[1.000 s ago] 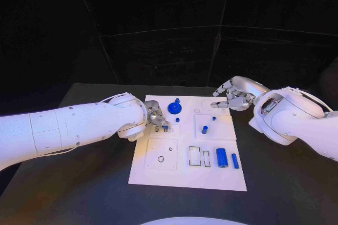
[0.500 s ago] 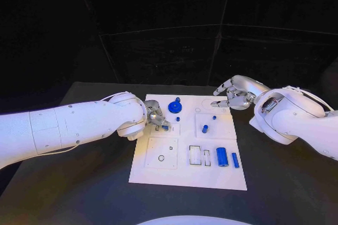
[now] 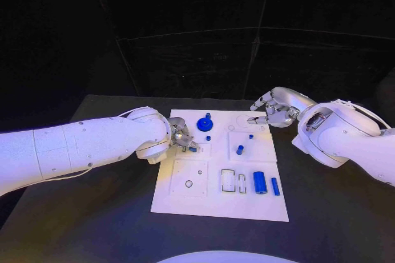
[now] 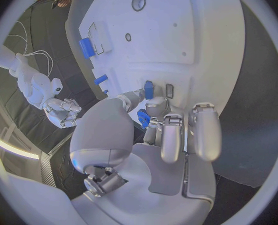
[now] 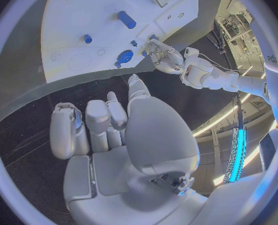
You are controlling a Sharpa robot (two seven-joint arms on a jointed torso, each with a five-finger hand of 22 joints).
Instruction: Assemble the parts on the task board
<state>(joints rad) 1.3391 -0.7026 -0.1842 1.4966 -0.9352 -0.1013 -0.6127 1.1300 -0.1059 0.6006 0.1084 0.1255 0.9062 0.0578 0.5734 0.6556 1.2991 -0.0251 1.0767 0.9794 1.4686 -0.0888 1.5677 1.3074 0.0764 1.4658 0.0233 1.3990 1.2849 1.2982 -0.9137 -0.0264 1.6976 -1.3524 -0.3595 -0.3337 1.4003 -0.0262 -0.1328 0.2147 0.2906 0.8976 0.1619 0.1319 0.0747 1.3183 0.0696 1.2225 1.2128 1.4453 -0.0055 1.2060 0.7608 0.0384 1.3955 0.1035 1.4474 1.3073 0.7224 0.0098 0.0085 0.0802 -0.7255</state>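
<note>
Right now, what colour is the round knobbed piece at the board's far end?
Blue, clearest in the head view: round knobbed piece.

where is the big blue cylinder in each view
Head view: the big blue cylinder lies near the white board's near right corner, beside a thinner blue bar.
Left wrist view: cylinder beside the rectangular slots.
Right wrist view: cylinder on the board.
Shared landmark: the blue round knob.

black table [image 3: 99,217] before dark panelled walls [image 3: 197,57]
</note>
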